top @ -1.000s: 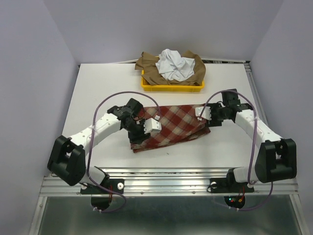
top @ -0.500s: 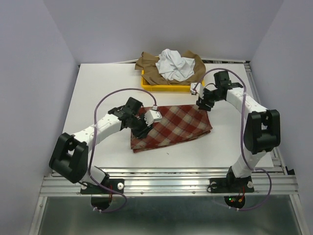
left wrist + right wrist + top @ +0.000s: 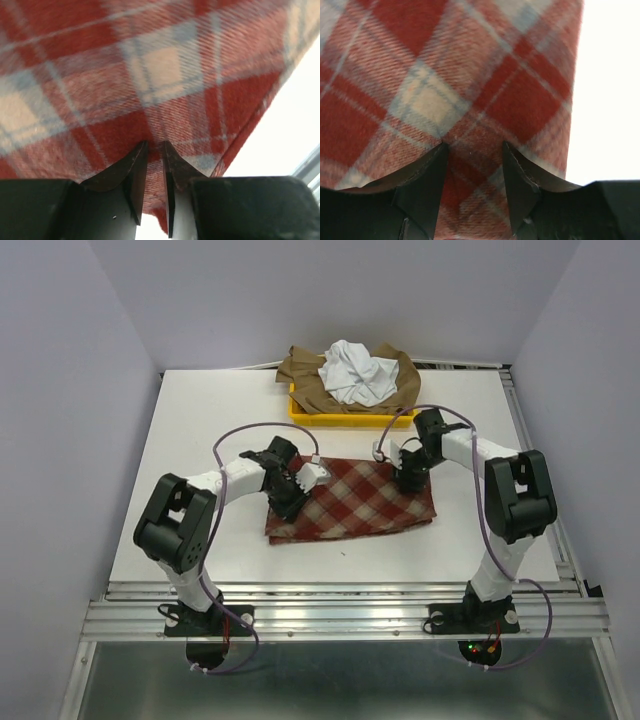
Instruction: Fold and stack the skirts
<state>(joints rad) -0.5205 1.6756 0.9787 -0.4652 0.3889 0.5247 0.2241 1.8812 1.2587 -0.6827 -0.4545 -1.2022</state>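
The red-and-beige checked skirt (image 3: 355, 505) lies folded flat mid-table. My left gripper (image 3: 297, 490) is at its left edge; in the left wrist view its jaws (image 3: 154, 144) stand nearly together, over the checked cloth (image 3: 150, 75) near its hem. My right gripper (image 3: 408, 475) rests on the skirt's upper right part; in the right wrist view its jaws (image 3: 473, 145) stand apart over flat checked cloth (image 3: 445, 75), holding nothing. The white skirt (image 3: 357, 372) sits crumpled on the tan-brown skirt (image 3: 303, 375) at the back.
A yellow tray (image 3: 300, 416) at the back centre holds the tan and white skirts. White table (image 3: 200, 430) extends left and right of the checked skirt. Purple cables loop above both arms.
My right gripper swung from the skirt's right edge up toward the tray, then down onto the skirt's upper right part. The skirt now lies flatter. My left arm drew in, its gripper staying at the left edge.
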